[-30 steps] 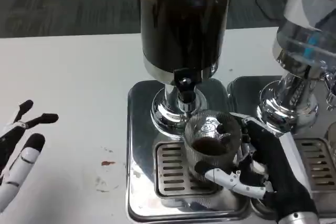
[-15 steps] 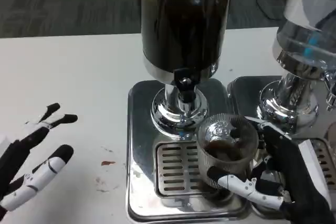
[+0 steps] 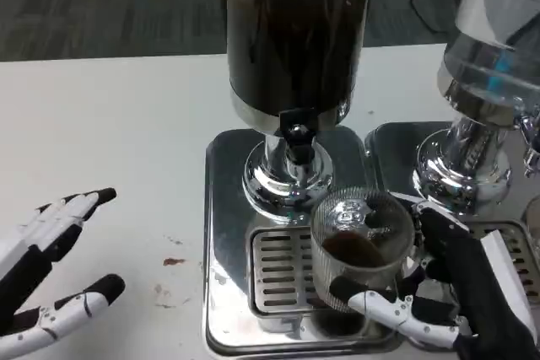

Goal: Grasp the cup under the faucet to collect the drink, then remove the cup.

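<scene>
A clear ribbed cup (image 3: pixel 361 246) with dark drink in its bottom stands over the drip grate (image 3: pixel 283 271), slightly right of and nearer to me than the faucet (image 3: pixel 295 137). My right hand (image 3: pixel 447 292) grips the cup from the right, fingers wrapped around its lower front. The faucet hangs under a tall dispenser (image 3: pixel 291 35) filled with dark liquid. My left hand (image 3: pixel 46 280) hovers over the white table at the lower left, fingers spread, holding nothing.
The dispenser stands on a shiny metal base tray (image 3: pixel 224 233). A second dispenser (image 3: pixel 489 82) with a clear tank stands to the right on its own tray. Small brown stains (image 3: pixel 173 263) mark the table left of the tray.
The cup, held by my right hand, has moved right and toward me, away from under the faucet. My left hand shifted and turned, its fingers spreading more sideways.
</scene>
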